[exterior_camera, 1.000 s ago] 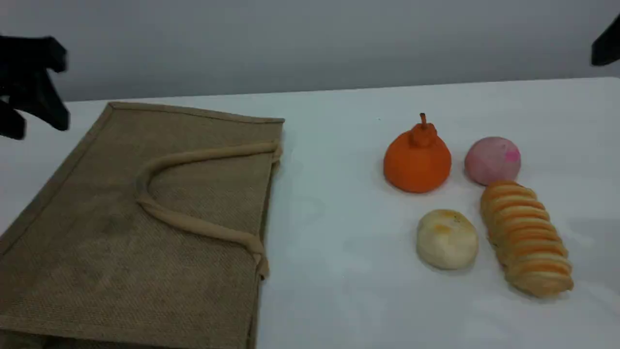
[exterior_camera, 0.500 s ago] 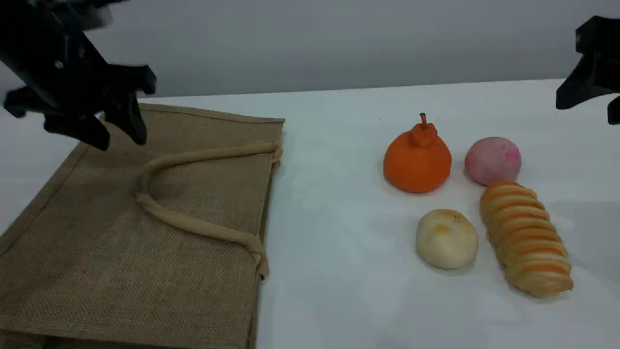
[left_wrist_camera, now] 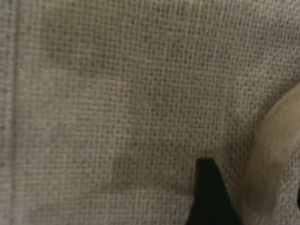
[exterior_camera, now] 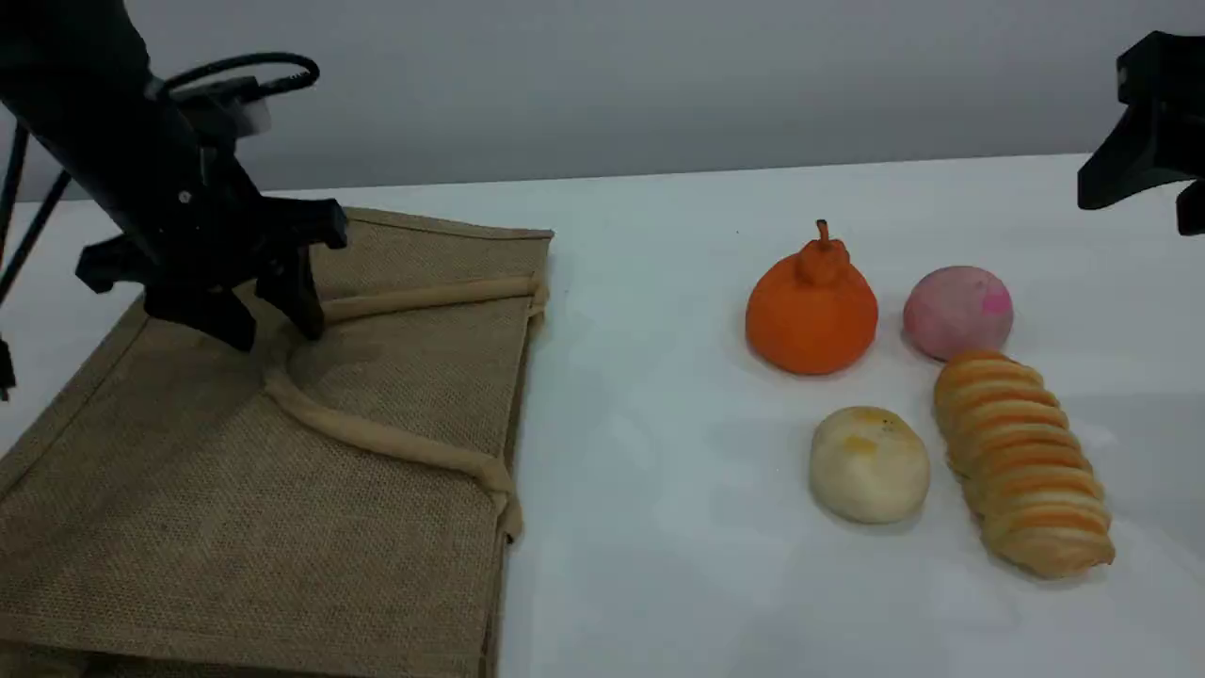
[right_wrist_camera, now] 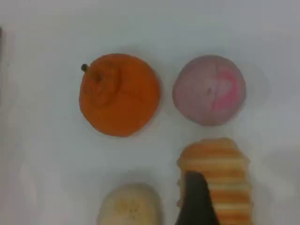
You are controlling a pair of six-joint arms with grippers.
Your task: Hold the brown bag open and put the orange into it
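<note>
Jaws parted, our left end effector (exterior_camera: 273, 330) hovered over the brown bag's (exterior_camera: 188, 490) handle (exterior_camera: 377, 438); our right end effector (exterior_camera: 1144, 151), open, hung near the surface's far right corner, well apart from the orange (exterior_camera: 811, 306).

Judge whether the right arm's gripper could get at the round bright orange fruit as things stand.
Probably yes. The right gripper hangs open above the table's far right; the orange stands apart from the pink ball, with nothing over it.

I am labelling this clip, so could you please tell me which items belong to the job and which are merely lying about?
Belong to the job:
- large tan-brown woven jute bag
- round bright orange fruit with knobbed top

Merely lying about:
- pink ball
- pale cream round bun
- orange-striped ridged bread roll
</note>
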